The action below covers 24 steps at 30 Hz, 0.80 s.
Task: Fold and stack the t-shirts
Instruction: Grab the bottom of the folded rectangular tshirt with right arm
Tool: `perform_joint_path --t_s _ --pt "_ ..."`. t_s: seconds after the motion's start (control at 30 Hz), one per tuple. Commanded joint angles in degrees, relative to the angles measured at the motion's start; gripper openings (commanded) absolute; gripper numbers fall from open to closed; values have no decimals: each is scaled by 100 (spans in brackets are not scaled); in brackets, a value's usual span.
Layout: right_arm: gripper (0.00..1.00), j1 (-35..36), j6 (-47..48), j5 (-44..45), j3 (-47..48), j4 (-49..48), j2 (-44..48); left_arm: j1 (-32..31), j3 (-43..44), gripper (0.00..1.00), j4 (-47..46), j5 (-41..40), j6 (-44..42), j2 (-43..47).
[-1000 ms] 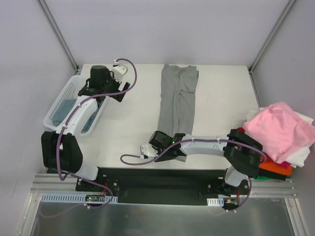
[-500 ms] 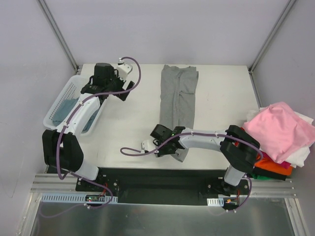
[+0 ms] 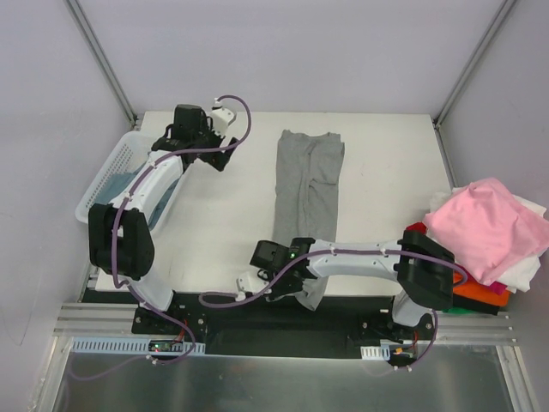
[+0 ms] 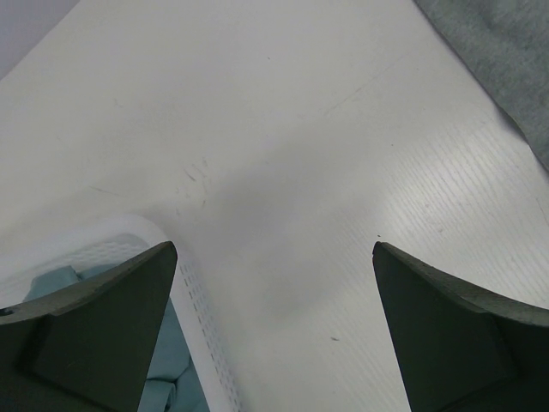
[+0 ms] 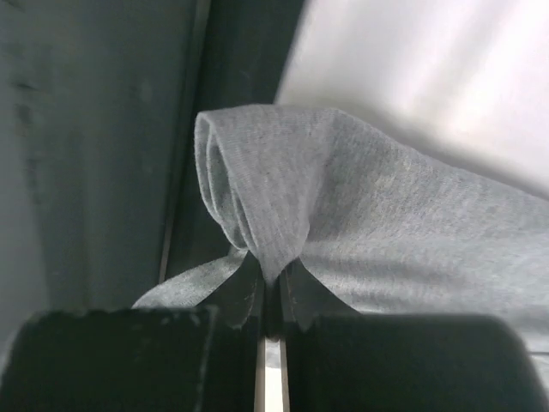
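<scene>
A light heather-grey t-shirt (image 3: 307, 184), folded into a long strip, lies down the middle of the table. My right gripper (image 3: 296, 290) is shut on its near end at the table's front edge. In the right wrist view the grey t-shirt (image 5: 360, 197) bunches into a fold pinched between the jaws of the right gripper (image 5: 272, 279). My left gripper (image 3: 214, 154) hangs open over bare table beside the basket. In the left wrist view the left gripper (image 4: 273, 249) holds nothing, and the grey t-shirt (image 4: 506, 51) shows at the top right. A blue-teal t-shirt (image 3: 129, 184) lies in the basket.
The white slatted basket (image 3: 107, 167) stands at the table's left edge; its rim (image 4: 202, 335) is just below my left fingers. A pile of pink (image 3: 489, 236), white, orange and red t-shirts sits at the right edge. The black base rail (image 3: 274, 313) runs along the front.
My right gripper has shut on the grey t-shirt's near end and drawn it toward the front edge. My left gripper has moved right, away from the basket, still open.
</scene>
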<state>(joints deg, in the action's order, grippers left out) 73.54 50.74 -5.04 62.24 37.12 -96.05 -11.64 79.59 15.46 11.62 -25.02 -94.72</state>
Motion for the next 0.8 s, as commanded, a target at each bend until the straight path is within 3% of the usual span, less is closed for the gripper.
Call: perform_joint_path --t_s 0.0,0.43,0.77 --pt "1 292 -258 -182 429 383 368 -40 215 99 -35 201 93 -82" --pt "1 188 -117 1724 1017 1120 394 -111 83 99 -35 183 32 -205" --pt "1 -401 252 2332 1853 1596 394 -111 -49 99 -79 253 41 -231"
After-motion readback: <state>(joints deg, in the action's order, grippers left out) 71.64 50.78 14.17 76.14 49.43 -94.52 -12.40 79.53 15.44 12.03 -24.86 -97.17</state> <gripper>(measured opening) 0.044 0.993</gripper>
